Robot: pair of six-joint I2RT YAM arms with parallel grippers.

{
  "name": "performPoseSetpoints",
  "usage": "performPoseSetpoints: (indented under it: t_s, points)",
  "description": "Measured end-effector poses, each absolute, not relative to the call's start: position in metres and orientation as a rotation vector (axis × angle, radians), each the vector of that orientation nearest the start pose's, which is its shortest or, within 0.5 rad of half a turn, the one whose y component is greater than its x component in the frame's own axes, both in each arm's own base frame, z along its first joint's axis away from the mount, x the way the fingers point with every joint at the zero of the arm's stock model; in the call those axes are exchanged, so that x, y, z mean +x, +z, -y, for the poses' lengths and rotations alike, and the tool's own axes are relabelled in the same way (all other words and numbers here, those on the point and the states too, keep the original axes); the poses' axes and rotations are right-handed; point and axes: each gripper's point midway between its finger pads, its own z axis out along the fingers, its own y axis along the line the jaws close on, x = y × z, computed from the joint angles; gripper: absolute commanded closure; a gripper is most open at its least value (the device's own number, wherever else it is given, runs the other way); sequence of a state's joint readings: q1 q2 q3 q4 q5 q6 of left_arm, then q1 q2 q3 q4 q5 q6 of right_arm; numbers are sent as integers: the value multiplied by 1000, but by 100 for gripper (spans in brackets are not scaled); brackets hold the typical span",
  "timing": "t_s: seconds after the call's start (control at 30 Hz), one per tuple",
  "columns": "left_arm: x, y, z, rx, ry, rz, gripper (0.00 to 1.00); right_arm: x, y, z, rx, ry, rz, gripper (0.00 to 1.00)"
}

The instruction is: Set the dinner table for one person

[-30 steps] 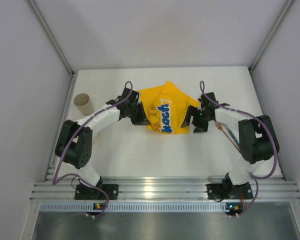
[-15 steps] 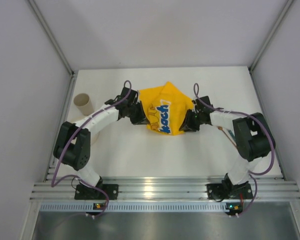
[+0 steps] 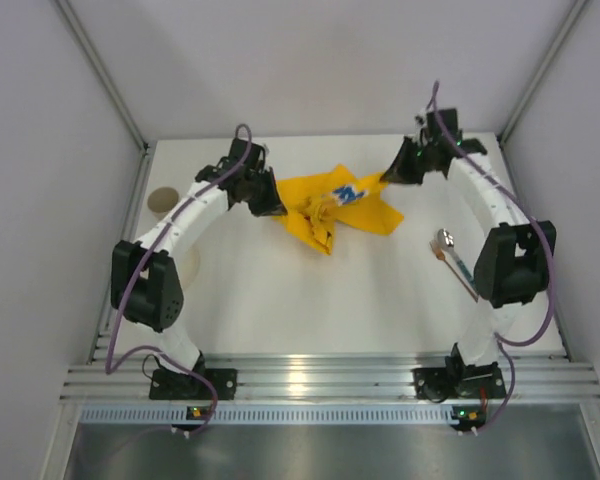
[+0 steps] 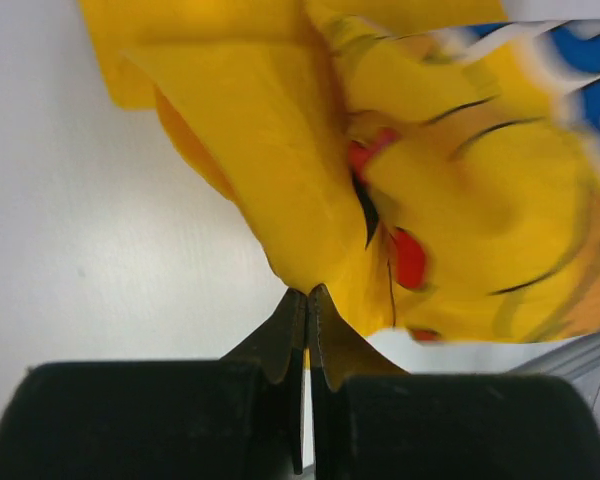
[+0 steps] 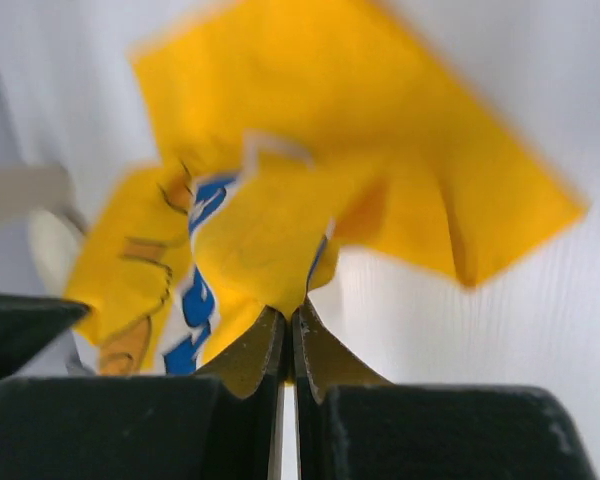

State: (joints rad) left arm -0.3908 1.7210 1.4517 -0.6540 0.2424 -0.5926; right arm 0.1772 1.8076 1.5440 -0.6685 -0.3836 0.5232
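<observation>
A yellow printed cloth mat (image 3: 365,212) hangs crumpled and stretched between both grippers, over the far middle of the white dinner table (image 3: 310,300). My left gripper (image 3: 278,210) is shut on the mat's left corner. In the left wrist view its jaws (image 4: 307,292) pinch a fold of the yellow mat (image 4: 280,150). My right gripper (image 3: 388,178) is shut on the right edge. The right wrist view shows the mat (image 5: 310,130) pinched at that gripper (image 5: 288,312) and spreading away from it above the tabletop.
A silver spoon (image 3: 445,239) with a long handle lies on the table at the right, beside the right arm. A beige paper cup (image 3: 161,199) stands at the left edge, partly hidden by the left arm. Aluminium rails border the tabletop.
The right gripper shut on the mat's right edge and swung up toward the far right. The left gripper moved farther back too. The mat went from partly gathered near the table to lifted and bunched.
</observation>
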Motion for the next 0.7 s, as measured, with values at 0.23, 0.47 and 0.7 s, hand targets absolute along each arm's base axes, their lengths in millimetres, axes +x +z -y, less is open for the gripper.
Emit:
performPoseSetpoints:
  t_s: [0.23, 0.47, 0.7]
  points:
    - [426, 210, 121, -331, -483, -2417, 100, 484, 292, -32, 464, 632, -2184, 100]
    - [318, 161, 96, -360, -398, -2575, 100, 343, 148, -61, 640, 631, -2615, 100]
    - [232, 117, 81, -467, -368, -2667, 100, 230, 110, -101, 457, 632, -2826, 100]
